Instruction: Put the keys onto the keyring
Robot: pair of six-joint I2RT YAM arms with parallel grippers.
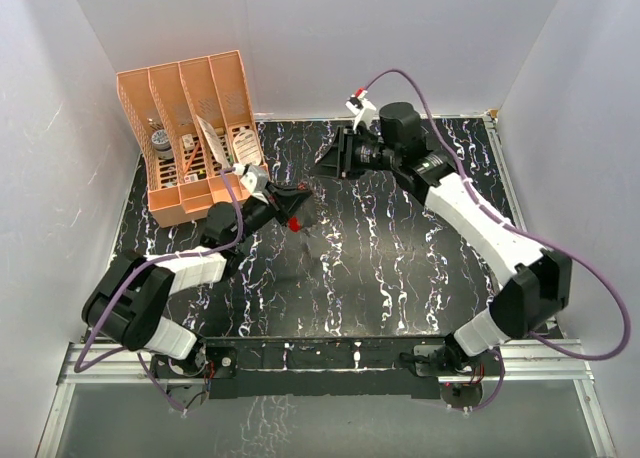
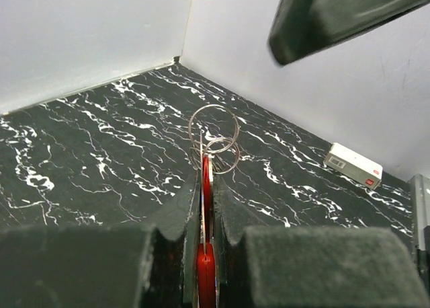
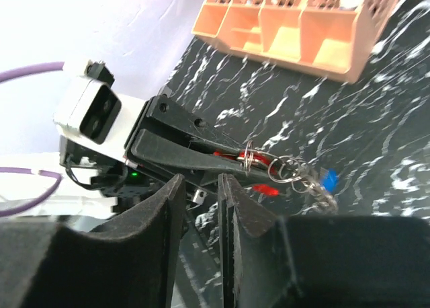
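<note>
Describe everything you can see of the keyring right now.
The keyring shows mainly as a thin red strip, plastic by its look, seen edge-on and standing upright between the dark padded fingers of the left pincer, which is shut on it. Thin silver wire rings loop out from its front end. In the right wrist view the red strip pokes out of that pincer, with the rings trailing beyond it. Most of the loop is hidden.

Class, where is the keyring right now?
The keyring is clamped in the left gripper, left of centre in the top view, by the orange organiser's near right corner.
</note>
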